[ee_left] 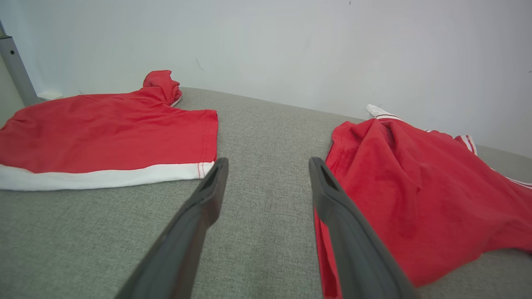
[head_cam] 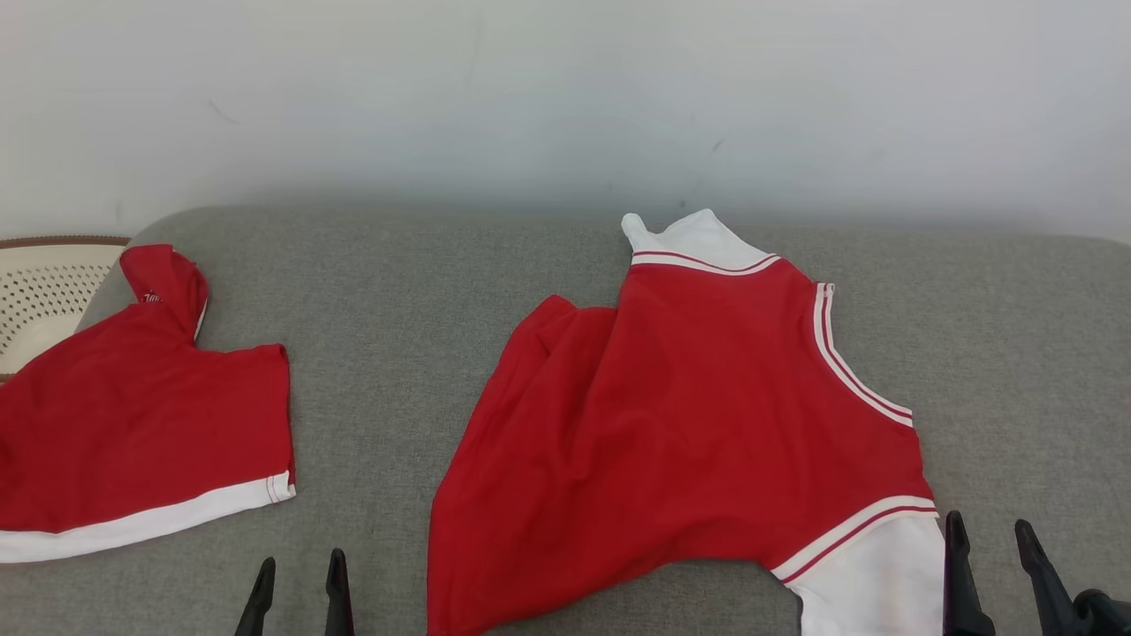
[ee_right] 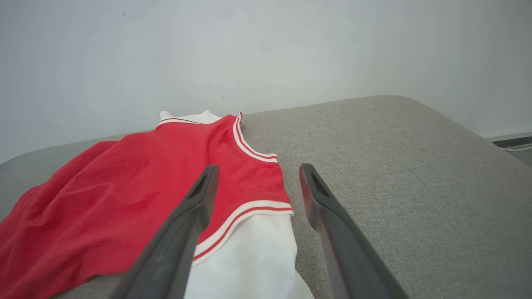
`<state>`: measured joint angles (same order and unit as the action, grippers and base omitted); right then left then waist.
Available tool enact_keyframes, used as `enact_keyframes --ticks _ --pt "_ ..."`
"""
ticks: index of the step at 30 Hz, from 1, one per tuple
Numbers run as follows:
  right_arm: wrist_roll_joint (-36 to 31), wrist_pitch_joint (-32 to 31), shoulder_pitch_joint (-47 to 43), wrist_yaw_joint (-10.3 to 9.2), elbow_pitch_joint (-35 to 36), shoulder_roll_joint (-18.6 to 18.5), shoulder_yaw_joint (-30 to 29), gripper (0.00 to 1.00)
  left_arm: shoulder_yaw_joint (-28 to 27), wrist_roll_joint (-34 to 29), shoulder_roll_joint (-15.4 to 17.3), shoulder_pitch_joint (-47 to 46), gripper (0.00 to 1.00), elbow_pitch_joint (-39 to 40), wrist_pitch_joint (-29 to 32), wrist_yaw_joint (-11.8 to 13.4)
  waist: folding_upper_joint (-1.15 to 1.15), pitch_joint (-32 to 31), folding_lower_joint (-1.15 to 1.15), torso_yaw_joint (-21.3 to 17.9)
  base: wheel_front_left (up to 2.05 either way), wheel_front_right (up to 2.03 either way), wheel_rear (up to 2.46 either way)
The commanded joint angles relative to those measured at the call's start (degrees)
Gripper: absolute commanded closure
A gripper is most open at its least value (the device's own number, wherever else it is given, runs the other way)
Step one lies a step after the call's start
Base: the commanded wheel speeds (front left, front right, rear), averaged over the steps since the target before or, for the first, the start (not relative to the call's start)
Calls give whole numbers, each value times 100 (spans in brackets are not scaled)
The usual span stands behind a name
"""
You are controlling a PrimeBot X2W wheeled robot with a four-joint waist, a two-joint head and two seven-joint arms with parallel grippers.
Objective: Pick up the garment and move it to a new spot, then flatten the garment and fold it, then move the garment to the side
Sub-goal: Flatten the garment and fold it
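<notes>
At the head view's lower left: the long, dark, two-fingered left gripper [head_cam: 300, 572], tips pointing up-frame, parted wide, gripping nothing. Same left gripper [ee_left: 268, 166] in its own wrist view: tapered fingers slanting up from the bottom edge, spread well apart, tips level. At the head view's lower right: the matching dark two-fingered right gripper [head_cam: 990, 530], likewise parted wide and empty. Right gripper [ee_right: 258, 170] in its wrist view: fingers splayed, tips level, nothing clamped.

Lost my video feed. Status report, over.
Left gripper, right gripper open, empty. Red-and-white garment rumpled, unfolded, mid grey cushion. Second red garment lies left, apart.
</notes>
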<state>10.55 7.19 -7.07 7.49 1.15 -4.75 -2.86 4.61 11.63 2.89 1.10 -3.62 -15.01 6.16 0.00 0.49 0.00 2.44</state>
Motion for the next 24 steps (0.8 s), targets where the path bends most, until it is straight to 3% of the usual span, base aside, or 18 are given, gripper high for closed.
enact_keyframes --ticks 1,24 --pt "-99 102 63 1 -16 21 38 0 -20 -48 0 77 0 16 -19 12 0 -5 0 -9 0 0 0" --pt "-375 448 20 1 -240 189 181 0 83 -364 66 124 0 36 28 40 0 -229 0 -427 0 0 0"
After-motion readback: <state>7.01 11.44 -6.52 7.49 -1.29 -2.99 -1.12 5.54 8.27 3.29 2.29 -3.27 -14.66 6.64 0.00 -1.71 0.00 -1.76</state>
